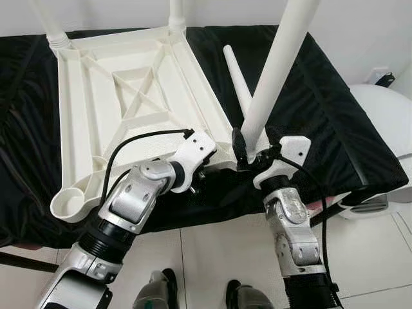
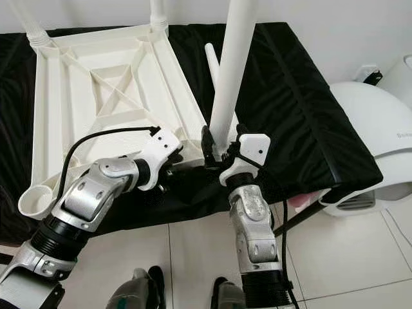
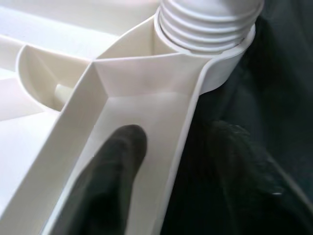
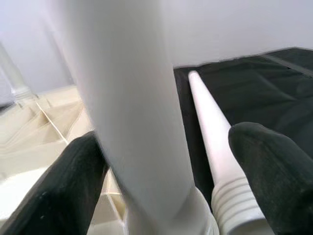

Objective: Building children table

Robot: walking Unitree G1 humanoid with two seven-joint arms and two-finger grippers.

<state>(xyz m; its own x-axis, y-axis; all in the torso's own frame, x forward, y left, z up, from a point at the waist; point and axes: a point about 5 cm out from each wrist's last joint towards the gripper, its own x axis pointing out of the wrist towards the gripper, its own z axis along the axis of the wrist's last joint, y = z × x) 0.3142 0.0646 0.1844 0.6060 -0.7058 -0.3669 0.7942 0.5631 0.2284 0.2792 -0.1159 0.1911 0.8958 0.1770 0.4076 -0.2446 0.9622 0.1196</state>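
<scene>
Seating leg (image 1: 273,71) in corner socket: right pincer (image 1: 252,152) is open around it, left pincer (image 1: 201,175) is open astride tabletop (image 1: 103,96) rim; keep leg vertical while twisting.

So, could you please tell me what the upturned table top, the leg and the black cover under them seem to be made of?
Table top: looks like moulded plastic, cream, faintly glossy, with cast ribs underneath.
Leg: likely the same plastic, smooth, with moulded screw threads at its base; right gripper is around it.
Cover: seems a soft fabric, matte black, creased.
</scene>
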